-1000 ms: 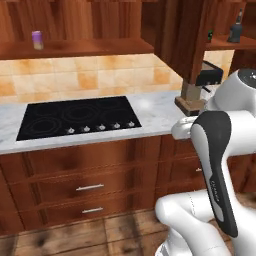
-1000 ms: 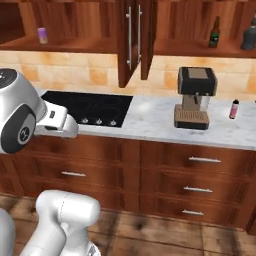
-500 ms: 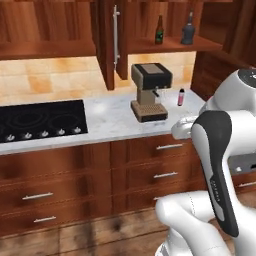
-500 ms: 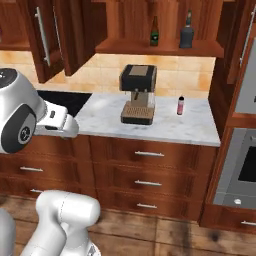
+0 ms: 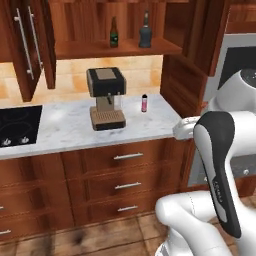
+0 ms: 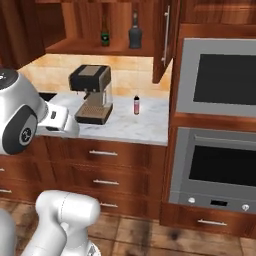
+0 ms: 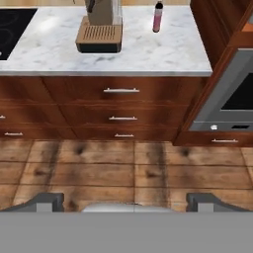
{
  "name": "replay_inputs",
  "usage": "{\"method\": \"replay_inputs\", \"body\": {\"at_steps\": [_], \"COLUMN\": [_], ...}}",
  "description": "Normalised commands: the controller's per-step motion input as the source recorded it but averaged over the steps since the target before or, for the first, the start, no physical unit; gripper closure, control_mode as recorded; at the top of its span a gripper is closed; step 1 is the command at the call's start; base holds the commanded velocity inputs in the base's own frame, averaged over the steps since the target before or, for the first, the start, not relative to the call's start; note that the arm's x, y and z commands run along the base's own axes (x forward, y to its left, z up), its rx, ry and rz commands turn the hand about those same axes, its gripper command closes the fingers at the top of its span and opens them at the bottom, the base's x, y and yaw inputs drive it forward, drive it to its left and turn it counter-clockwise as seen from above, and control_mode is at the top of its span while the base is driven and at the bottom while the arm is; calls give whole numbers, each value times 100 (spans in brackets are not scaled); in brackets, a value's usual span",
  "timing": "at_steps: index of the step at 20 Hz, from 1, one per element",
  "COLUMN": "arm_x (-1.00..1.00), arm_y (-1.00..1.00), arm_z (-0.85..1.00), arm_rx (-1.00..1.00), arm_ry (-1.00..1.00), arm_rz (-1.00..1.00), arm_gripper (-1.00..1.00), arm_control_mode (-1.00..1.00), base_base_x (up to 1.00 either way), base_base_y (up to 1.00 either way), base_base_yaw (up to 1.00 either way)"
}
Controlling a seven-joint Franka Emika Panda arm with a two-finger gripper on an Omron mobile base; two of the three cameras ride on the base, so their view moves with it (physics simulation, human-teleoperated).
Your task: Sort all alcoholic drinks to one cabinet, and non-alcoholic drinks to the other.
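Standing near the counter's (image 5: 65, 132) right back corner, the pink bottle (image 5: 144, 103) is beside the coffee machine (image 5: 105, 98); beer bottle (image 5: 114, 33) and dark grey bottle (image 5: 145, 31) share the open cabinet's shelf (image 5: 120, 49); jaws wide apart, empty.

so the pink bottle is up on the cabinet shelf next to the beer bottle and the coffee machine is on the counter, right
Not quite. The pink bottle stands on the marble counter, right of the coffee machine, as the left base view shows. On the cabinet shelf, the beer bottle has the dark grey bottle beside it. The coffee machine is on the counter.
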Motion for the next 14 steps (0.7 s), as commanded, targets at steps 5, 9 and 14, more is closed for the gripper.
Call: {"method": "replay_inputs", "body": {"at_steps": [5, 9, 14], "arm_x": [0, 0, 0], "arm_y": [0, 0, 0], "arm_z": [0, 0, 0], "arm_rx": [0, 0, 0], "arm_ry": [0, 0, 0], "arm_rz": [0, 0, 0], "arm_gripper": [-100, -100, -100], "arm_control_mode": [100, 100, 100], "base_base_x": [66, 70, 53], "base_base_y": [-54, -44, -15], "base_base_yaw": [0, 0, -3]}}
